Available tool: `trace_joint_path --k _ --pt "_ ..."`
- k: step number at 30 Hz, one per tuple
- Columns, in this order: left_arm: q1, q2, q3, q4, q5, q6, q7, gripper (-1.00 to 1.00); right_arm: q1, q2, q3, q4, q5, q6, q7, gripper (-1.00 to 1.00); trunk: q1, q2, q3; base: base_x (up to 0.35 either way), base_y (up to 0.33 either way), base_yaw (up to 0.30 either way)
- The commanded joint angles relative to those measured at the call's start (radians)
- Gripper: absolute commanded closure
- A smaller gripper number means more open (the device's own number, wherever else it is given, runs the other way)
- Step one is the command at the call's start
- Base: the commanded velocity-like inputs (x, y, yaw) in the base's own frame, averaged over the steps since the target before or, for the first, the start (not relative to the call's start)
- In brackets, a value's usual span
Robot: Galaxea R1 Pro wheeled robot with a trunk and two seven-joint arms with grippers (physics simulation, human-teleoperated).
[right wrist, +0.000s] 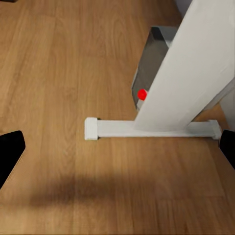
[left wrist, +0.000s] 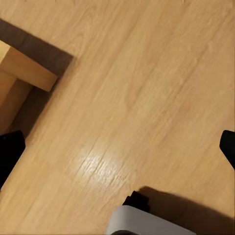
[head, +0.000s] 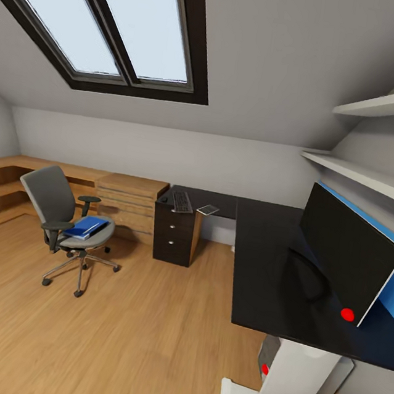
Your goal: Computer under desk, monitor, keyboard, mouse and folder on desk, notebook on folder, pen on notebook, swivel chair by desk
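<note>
Head view has the desk (head: pixel 276 257) running along the right wall, monitor (head: pixel 348 254) standing on it near me. Keyboard (head: pixel 182 202) and what I think is the notebook (head: pixel 208 209) sit at its far end, above the drawer unit (head: pixel 173 234). Swivel chair (head: pixel 63 223) is well apart, blue folder (head: pixel 85 227) on its seat. Computer (right wrist: pixel 152 63) sits behind the white leg (right wrist: pixel 191 73). Both my grippers, left (left wrist: pixel 117 147) and right (right wrist: pixel 117 152), hang spread wide over the wooden floor (left wrist: pixel 147 73), empty.

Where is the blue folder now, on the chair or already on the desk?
On the chair: the folder lies flat on the swivel chair seat, apart from the desk.
</note>
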Motion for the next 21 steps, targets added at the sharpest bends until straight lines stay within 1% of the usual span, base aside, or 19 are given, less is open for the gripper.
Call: trace_joint_path --k 1,4,10,16,21 --pt "-0.001 0.002 -0.009 -0.001 0.007 -0.013 0.008 -1.0 -0.001 0.001 -0.005 0.001 0.01 -0.003 -0.006 -1.0 0.001 -0.001 -0.001 0.222 0.186 0.0" --pt "-0.002 0.001 -0.01 0.017 0.007 -0.052 0.007 -1.0 -0.001 0.0 -0.005 0.009 0.011 -0.005 -0.005 -1.0 0.001 -0.001 -0.002 0.237 0.201 0.0" --pt "-0.001 0.0 -0.015 0.043 0.001 -0.068 0.008 -1.0 -0.001 -0.001 -0.004 0.014 0.012 -0.005 0.003 -1.0 0.001 -0.001 -0.002 0.246 0.211 0.0" --pt "-0.002 -0.001 -0.019 0.046 0.0 -0.081 0.007 -1.0 -0.001 -0.004 -0.005 0.016 0.013 -0.004 0.103 -1.0 0.001 -0.001 -0.002 0.248 0.214 0.0" --pt "-0.001 -0.002 -0.021 0.047 -0.001 -0.082 0.007 -1.0 -0.001 -0.005 -0.006 0.016 0.013 -0.004 0.127 -1.0 0.001 -0.001 -0.002 0.248 0.214 0.0"
